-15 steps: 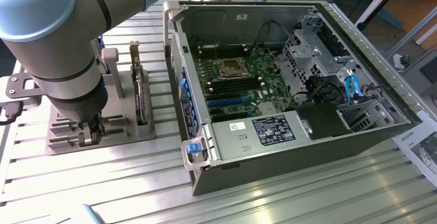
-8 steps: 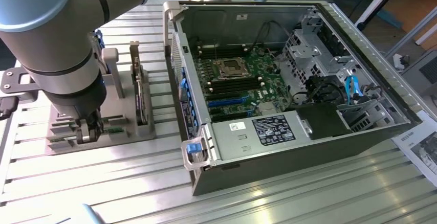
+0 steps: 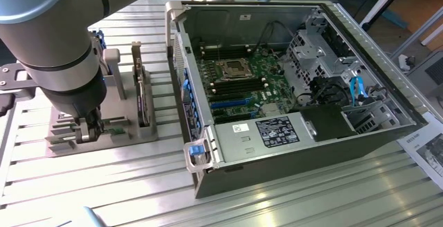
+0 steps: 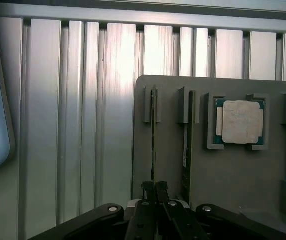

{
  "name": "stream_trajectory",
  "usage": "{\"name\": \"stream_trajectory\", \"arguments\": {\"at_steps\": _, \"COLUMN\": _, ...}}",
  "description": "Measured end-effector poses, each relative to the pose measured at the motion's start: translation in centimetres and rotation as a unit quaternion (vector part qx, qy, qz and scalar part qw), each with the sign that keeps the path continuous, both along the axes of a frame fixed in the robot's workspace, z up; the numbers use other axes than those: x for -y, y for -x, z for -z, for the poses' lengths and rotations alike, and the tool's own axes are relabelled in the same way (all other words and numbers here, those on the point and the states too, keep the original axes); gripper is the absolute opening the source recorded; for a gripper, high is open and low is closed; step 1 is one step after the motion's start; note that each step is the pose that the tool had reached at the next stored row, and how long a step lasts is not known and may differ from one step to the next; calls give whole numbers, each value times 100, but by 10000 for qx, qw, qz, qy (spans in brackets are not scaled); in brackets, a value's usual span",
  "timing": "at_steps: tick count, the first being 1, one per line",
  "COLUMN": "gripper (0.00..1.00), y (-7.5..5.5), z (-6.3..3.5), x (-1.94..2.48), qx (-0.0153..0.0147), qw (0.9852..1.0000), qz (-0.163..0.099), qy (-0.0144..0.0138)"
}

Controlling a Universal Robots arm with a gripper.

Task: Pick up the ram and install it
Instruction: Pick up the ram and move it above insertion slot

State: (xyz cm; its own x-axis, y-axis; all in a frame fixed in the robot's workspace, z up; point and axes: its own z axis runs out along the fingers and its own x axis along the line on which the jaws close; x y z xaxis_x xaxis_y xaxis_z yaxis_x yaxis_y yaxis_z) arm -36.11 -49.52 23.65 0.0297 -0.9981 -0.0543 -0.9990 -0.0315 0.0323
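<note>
One ram (image 4: 152, 140) stands on edge in a slot of the grey holder (image 4: 222, 175), and the gripper (image 4: 154, 189) has its fingers drawn narrow, pinching the stick's edge. Just beside it stands a darker ram stick, then a silver processor chip (image 4: 240, 121); the open computer case (image 3: 229, 17) sits apart.

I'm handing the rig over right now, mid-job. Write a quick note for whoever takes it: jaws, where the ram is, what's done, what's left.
Gripper: down at the grey fixture, jaws shut on the ram.
Ram: standing on edge in its fixture slot, not lifted. A second ram stick is in the next slot and the processor is in its pocket.
Done: reach and grasp.
Left: lift the ram out and seat it on the motherboard in the open case.
</note>
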Motion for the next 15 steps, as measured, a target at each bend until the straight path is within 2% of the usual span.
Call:
{"name": "stream_trajectory", "arguments": {"at_steps": 7, "gripper": 13, "y": -1, "z": -41, "x": 0, "qx": 0, "qw": 10000, "qz": 10, "qy": 0}}
{"name": "stream_trajectory", "arguments": {"at_steps": 15, "gripper": 13, "y": -3, "z": -135, "x": 0, "qx": -1, "qw": 10000, "qz": 29, "qy": 0}}
